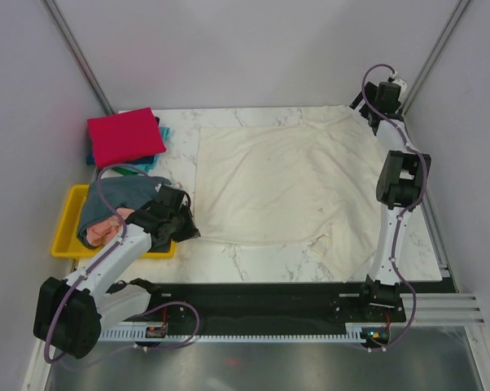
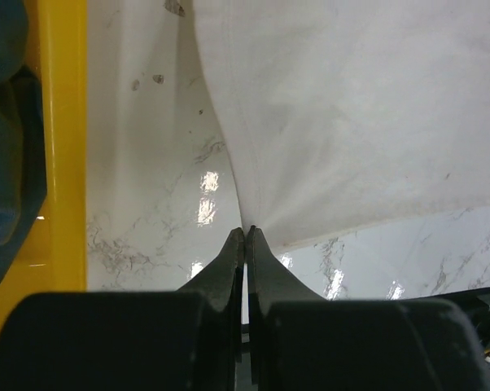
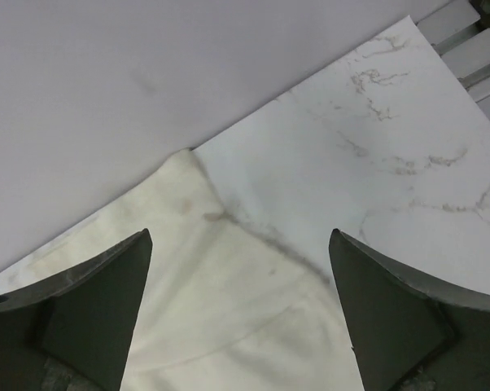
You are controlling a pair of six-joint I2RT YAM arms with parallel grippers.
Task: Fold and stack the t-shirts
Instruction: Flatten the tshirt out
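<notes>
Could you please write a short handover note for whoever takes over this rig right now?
Left gripper: shut on the near-left corner of the cream shirt.
Right gripper: open above its far-right corner, holding nothing.
The cream shirt lies spread flat on the table.
The red shirt sits folded on the teal shirt, far left.
The grey-blue shirt and pink shirt lie bunched in the yellow tray.
Done: red and teal stacked.
Left: fold the cream shirt and the two in the tray, then stack them.
</notes>
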